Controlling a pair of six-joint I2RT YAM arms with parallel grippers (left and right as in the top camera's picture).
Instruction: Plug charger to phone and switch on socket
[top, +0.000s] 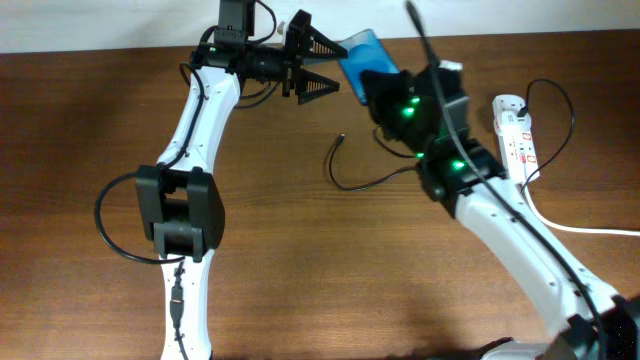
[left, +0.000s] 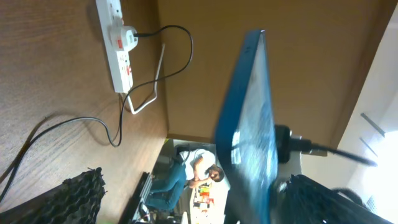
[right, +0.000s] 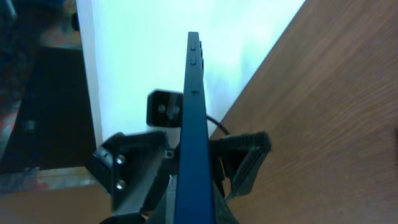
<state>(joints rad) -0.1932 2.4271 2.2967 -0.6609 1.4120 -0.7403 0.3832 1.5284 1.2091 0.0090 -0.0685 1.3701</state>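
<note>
phone (top: 362, 55) raised off table (top: 300, 280) (charger (top: 355, 187) lies loose below, socket (top: 518, 135) right)

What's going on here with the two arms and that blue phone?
The right gripper is clamped on the phone and holds it up off the table. The left gripper hangs open just beside the phone, gripping nothing. The charger is not in the phone yet: its connector tip lies loose on the wood, while its plug end sits in the socket on the right.

The phone's (right: 191, 124) lower end is cut off below; the charger's (top: 331, 165) tip is tiny.
</note>
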